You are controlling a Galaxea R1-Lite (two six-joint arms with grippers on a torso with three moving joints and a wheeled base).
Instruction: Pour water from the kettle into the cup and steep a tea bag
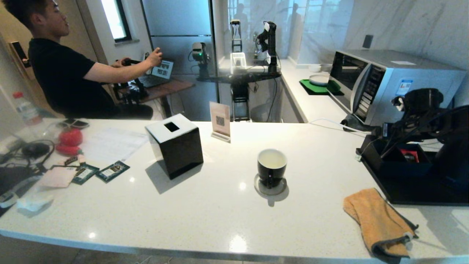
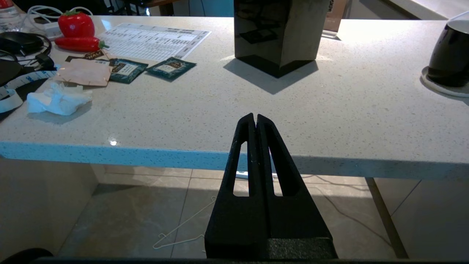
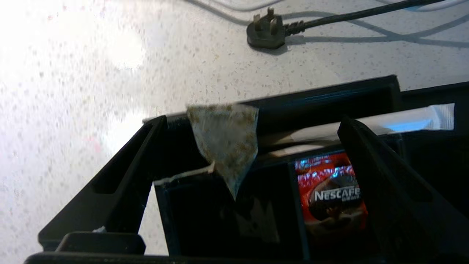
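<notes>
Jaws of the right gripper gape wide around the tea bag; centre, then pinch gently.

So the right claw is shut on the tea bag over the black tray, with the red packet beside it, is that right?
Not quite: the right claw is open, its fingers spread wide on either side of the tea bag, as the right wrist view shows. The rest holds: it is over the black tray, with the red packet beside the tea bag.
</notes>
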